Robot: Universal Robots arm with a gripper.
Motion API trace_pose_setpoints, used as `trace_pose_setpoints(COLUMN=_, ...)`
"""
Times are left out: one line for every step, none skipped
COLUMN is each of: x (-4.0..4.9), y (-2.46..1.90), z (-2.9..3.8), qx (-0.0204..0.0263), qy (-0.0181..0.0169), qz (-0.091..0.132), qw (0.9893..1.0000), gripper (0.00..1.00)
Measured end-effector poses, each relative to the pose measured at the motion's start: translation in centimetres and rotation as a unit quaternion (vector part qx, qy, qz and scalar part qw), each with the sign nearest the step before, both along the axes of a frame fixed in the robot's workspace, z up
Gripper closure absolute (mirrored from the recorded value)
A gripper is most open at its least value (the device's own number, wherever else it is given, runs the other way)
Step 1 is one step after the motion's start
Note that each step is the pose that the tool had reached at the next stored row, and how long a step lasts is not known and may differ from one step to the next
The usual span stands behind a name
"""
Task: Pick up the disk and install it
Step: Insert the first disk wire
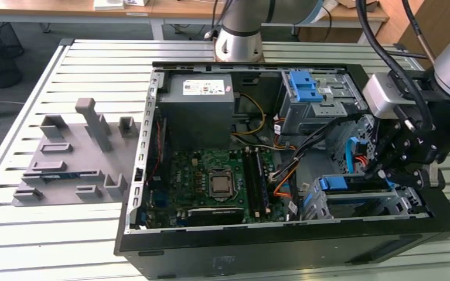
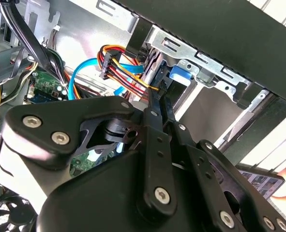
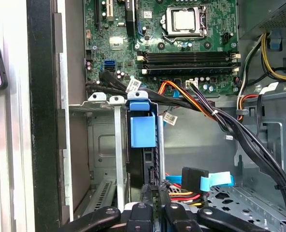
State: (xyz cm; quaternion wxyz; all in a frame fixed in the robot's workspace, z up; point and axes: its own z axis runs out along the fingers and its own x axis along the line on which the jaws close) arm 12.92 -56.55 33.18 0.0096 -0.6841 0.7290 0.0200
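The disk (image 1: 336,183), in its blue plastic carrier, stands on edge in the drive cage (image 1: 401,202) at the front corner of the open computer case, on the exterior view's right. Its blue handle tab (image 3: 143,129) and dark edge (image 3: 135,166) show in the first wrist view, and the tab (image 2: 179,75) also shows in the second wrist view. My gripper (image 1: 372,174) reaches down into the case just beside the disk. Its thin fingers (image 3: 145,193) lie close together, shut, with the tips (image 2: 151,99) at the disk's near edge. I cannot tell whether they touch it.
Red, yellow and orange power wires (image 2: 126,72) and a blue data cable (image 2: 77,77) hang next to the fingers. A second blue carrier (image 1: 307,86) sits in the upper bay. The motherboard (image 1: 213,181) and gray power supply (image 1: 197,96) lie left. A hand with a phone (image 2: 261,180) is outside the case.
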Motion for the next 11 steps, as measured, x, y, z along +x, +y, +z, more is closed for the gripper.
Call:
trace_pose_setpoints(x=0.00, y=0.00, z=-0.07, qx=0.0003, qy=0.0001, qz=0.000, qw=1.0000, gripper=0.84)
trace_pose_setpoints(x=0.00, y=0.00, z=-0.12, qx=0.0002, qy=0.0001, qz=0.000, qw=1.0000, gripper=0.84)
trace_pose_setpoints(x=0.00, y=0.00, z=-0.17, qx=0.0002, qy=0.0002, qz=0.000, qw=1.0000, gripper=0.84)
trace_pose_setpoints(x=0.00, y=0.00, z=-0.21, qx=0.0002, qy=0.0003, qz=0.000, qw=1.0000, gripper=0.84)
trace_pose_setpoints(x=-0.01, y=0.00, z=-0.24, qx=0.0002, qy=0.0003, qz=0.000, qw=1.0000, gripper=0.84)
trace_pose_setpoints(x=-0.01, y=0.00, z=-0.24, qx=0.0001, qy=0.0003, qz=0.000, qw=1.0000, gripper=0.84)
trace_pose_setpoints(x=0.00, y=0.00, z=-0.24, qx=0.0001, qy=0.0003, qz=0.000, qw=1.0000, gripper=0.84)
trace_pose_setpoints(x=0.00, y=0.00, z=-0.24, qx=0.0001, qy=0.0003, qz=0.000, qw=1.0000, gripper=0.84)
trace_pose_setpoints(x=0.00, y=0.00, z=-0.24, qx=0.0001, qy=0.0003, qz=0.000, qw=1.0000, gripper=0.84)
trace_pose_setpoints(x=0.00, y=0.00, z=-0.25, qx=0.0002, qy=0.0003, qz=0.000, qw=1.0000, gripper=0.84)
trace_pose_setpoints(x=0.00, y=0.00, z=-0.25, qx=0.0002, qy=0.0003, qz=0.000, qw=1.0000, gripper=0.83)
